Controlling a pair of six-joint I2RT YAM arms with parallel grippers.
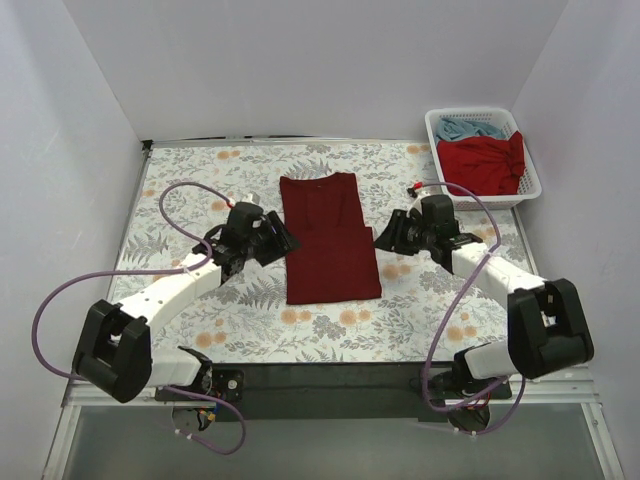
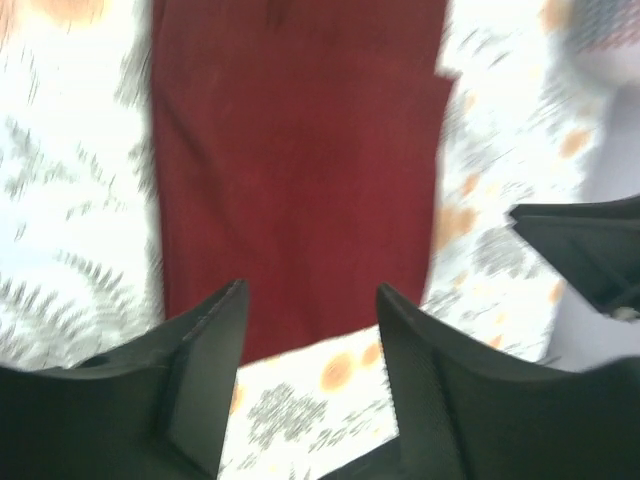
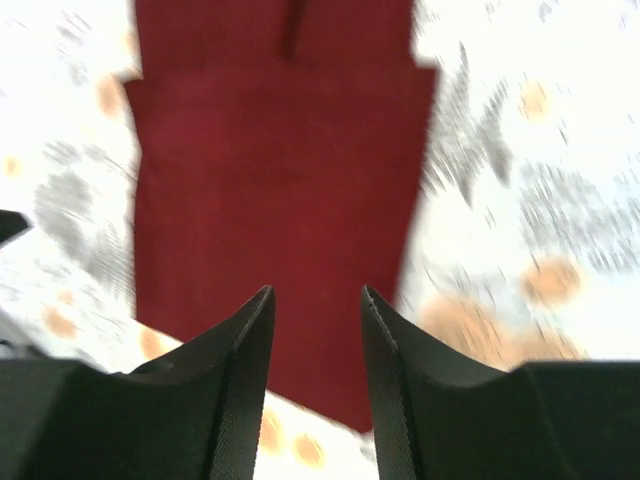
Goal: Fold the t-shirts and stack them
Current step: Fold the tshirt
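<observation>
Black fingers [image 2: 200,390] of the left gripper [image 2: 310,340] fill the bottom of the left wrist view, set moderately apart with nothing between them; those of the right gripper [image 3: 315,340] stand at a narrower gap, likewise empty. Each points over a long edge of the dark maroon t-shirt [image 1: 328,245], which lies flat at the centre of the top view as a tall strip on the floral table cloth [image 1: 200,180], its upper part slightly narrower than its lower. Both grippers hover just beside the strip at mid-height, one on each side. At the upper right of the top view, the white basket [image 1: 432,125] holds the brighter red t-shirt [image 1: 485,163] and, behind it, the light blue t-shirt [image 1: 465,128]. The lengthwise fold appears done and a crosswise fold remains, so the task is judged to be at an early stage, with two shirts untouched. Risks from here: a pinch that takes only the top layer would peel the tucked sides open. A pinch set too deep could catch the table cloth and drag it along. Unequal lift between the two arms would skew the strip and leave its edges misaligned. Both wrist views are blurred, so finer creases cannot be read
</observation>
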